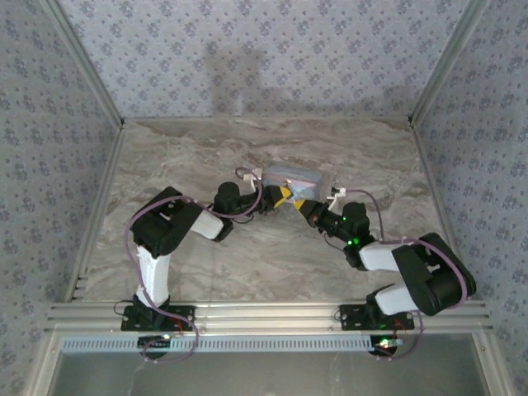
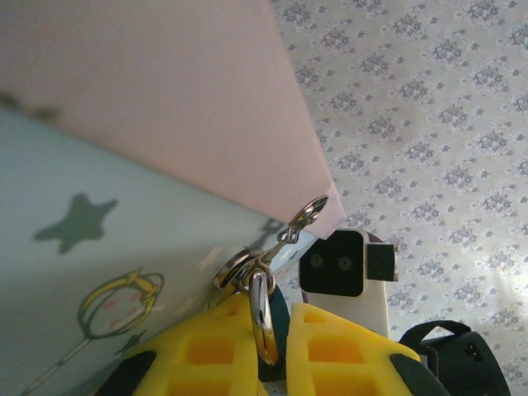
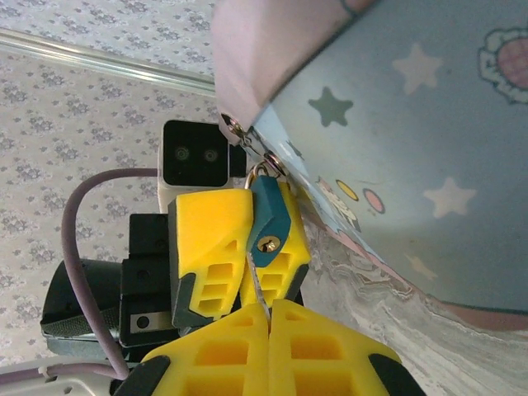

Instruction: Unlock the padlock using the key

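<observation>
The pale blue cartoon-printed tin (image 1: 293, 176) lies mid-table with its pink lid (image 2: 165, 99). The small teal padlock (image 3: 269, 216) hangs from the tin's clasp by a silver shackle (image 2: 264, 318). My left gripper (image 2: 276, 322) is shut on the padlock body, its yellow fingers (image 3: 210, 235) on either side. My right gripper (image 3: 270, 309) is shut on the thin silver key (image 3: 259, 285). The key's blade points up at the padlock, and its tip lies just left of the brass keyhole (image 3: 268, 243). Both grippers meet at the tin's front edge: left gripper (image 1: 279, 196), right gripper (image 1: 299, 204).
The marble-patterned table (image 1: 206, 148) is walled with patterned panels on three sides. An aluminium rail (image 1: 264, 313) runs along the near edge by the arm bases. The right wrist camera housing (image 2: 338, 268) sits close behind the padlock.
</observation>
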Controlling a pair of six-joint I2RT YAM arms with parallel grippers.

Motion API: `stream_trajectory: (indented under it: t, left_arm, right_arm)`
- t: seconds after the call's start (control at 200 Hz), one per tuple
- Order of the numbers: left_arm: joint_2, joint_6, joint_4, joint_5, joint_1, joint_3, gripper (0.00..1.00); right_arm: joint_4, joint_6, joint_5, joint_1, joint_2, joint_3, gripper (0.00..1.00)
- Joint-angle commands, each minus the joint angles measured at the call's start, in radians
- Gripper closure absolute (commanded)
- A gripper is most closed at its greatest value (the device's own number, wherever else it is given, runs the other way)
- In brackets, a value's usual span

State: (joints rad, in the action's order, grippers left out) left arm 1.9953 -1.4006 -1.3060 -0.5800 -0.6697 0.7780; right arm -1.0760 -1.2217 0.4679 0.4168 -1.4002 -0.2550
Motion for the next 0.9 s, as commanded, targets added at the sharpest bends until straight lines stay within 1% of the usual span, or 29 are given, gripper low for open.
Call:
stream_trajectory:
  t: [0.0,0.535,0.745,0.894]
  left_arm:
    - [-0.045,0.008,-0.102,-0.014,-0.009,0.04,1.0]
    - [-0.036,0.008,-0.101,-0.027,-0.022,0.044,1.0]
    - [-0.032,0.011,-0.102,-0.024,-0.017,0.044,1.0]
    - [-0.033,0.009,-0.101,-0.022,-0.01,0.043,1.0]
  right_arm:
    - [0.01,0.019,0.017,-0.006,0.0,-0.009,1.0]
    - [-0.059,0.004,0.028,-0.006,-0.064,-0.037,1.0]
    - [-0.064,-0.004,0.028,-0.006,-0.051,-0.017,1.0]
    - [-0.049,0.0,0.026,-0.007,-0.009,0.013,1.0]
